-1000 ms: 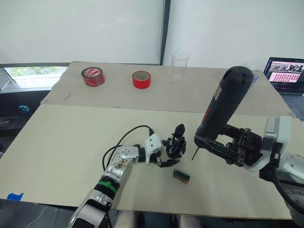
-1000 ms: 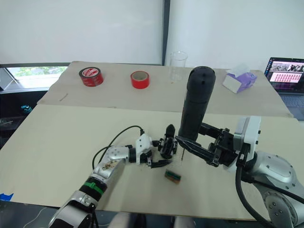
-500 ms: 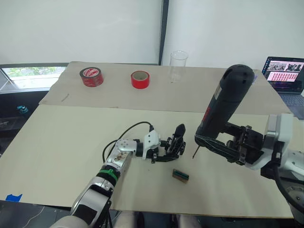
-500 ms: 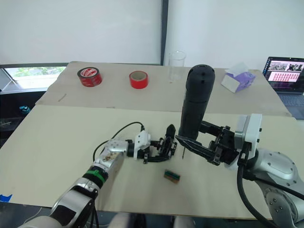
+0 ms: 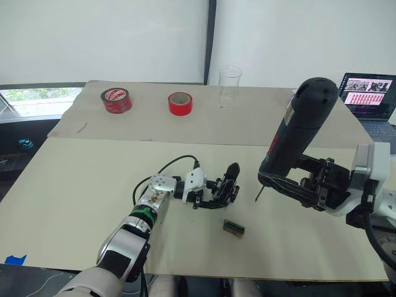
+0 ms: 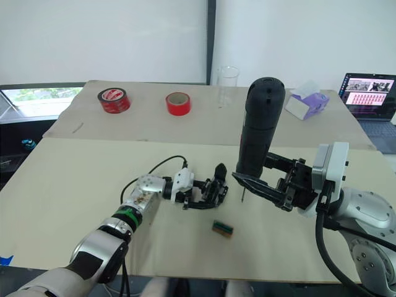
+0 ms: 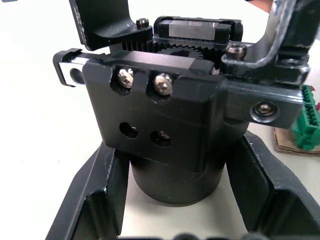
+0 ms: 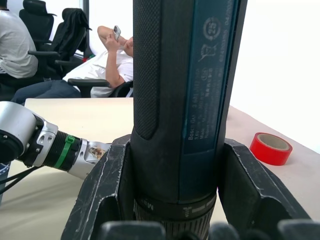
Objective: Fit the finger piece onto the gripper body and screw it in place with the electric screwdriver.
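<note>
- The surface (image 5: 74, 185) was a wide beige sheet, with a second beige board behind it against a white wall.
- On the far board stood two rolls of red tape (image 5: 115, 99) (image 5: 180, 103) and a clear plastic cup (image 5: 229, 85).
- In the right eye view a purple tissue box (image 6: 307, 104) sat near the far right, with an open laptop (image 5: 367, 91) at the edge.
- The left end effector (image 5: 218, 197) lay low on the surface, its black fingers closed around the gripper body (image 5: 228, 187), whose pointed finger stuck upward.
- The left wrist view showed that body's (image 7: 170, 120) screws and holes close up, gripped on both sides.
- A small green block (image 5: 234, 228) lay on the surface just in front of it, apart.
- The right end effector (image 5: 291, 185) clamped the electric screwdriver (image 5: 296, 136), held tilted, its bit in the air beside the gripper body and not touching it.
- The right wrist view showed seated people (image 8: 95, 70) in office chairs beyond the surface.
</note>
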{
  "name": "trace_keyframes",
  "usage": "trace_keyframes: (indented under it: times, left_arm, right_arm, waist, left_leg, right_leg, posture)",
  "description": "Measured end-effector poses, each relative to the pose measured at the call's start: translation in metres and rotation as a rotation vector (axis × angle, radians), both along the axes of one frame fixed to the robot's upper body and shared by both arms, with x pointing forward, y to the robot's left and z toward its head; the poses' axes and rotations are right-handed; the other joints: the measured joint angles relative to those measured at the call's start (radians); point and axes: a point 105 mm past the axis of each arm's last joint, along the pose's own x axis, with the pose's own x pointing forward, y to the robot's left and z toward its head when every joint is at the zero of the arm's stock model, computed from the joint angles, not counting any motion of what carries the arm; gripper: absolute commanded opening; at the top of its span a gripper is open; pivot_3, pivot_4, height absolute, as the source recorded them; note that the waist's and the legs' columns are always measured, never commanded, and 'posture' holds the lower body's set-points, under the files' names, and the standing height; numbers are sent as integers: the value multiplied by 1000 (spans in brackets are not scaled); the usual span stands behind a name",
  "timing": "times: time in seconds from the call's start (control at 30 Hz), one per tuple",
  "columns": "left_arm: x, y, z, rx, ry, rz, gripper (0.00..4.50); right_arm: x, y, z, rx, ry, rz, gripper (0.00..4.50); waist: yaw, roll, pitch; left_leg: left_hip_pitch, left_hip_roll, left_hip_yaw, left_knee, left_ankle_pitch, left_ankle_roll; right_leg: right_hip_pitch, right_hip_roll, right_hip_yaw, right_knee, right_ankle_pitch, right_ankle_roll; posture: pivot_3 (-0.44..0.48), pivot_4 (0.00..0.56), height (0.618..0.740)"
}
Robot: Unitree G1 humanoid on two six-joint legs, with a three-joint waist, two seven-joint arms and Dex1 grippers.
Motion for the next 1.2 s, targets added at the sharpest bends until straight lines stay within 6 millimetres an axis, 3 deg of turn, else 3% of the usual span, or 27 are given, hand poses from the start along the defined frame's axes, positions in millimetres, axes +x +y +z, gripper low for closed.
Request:
trace_keyframes:
  times: [0.03,0.07,0.2,0.43,0.63,1.2]
  left_arm:
    - [2,2,1,-4,2,18,4244]
    - [4,4,1,-8,3,35,4467]
    - [5,11,2,-19,-10,64,4467]
    - [-12,35,1,-70,19,138,4467]
    - [-29,24,-2,-99,40,212,4467]
    - [-24,-5,-1,-92,20,312,4467]
  right_arm:
    - [0,0,0,0,0,0,1912]
    - [0,0,0,1,0,-1,1912]
    - [0,0,0,2,2,-3,1912]
    - [0,-1,-2,15,9,-9,1912]
    - [1,0,-2,23,6,-7,1912]
    - [6,2,-3,16,3,0,1912]
  waist:
    - [-1,0,0]
    - [-2,0,0]
    - [-10,0,0]
    - [-14,0,0]
    - [0,0,0]
    - [23,1,0]
  left_leg:
    - [0,0,0,0,0,0]
    - [0,0,0,0,0,0]
    - [0,1,0,-1,0,0]
    - [1,1,0,-2,0,-1]
    - [1,1,0,-2,0,0]
    - [1,0,0,0,0,0]
  right_leg:
    - [0,0,0,0,0,0]
    - [0,0,0,0,0,0]
    - [-1,0,0,0,0,-1]
    - [-1,0,1,0,0,-1]
    - [0,-1,2,0,0,-1]
    - [0,-1,1,0,0,-1]
  posture:
    - [0,150,740]
    - [0,150,740]
    - [0,150,740]
    - [0,150,740]
    - [0,150,740]
    - [0,150,740]
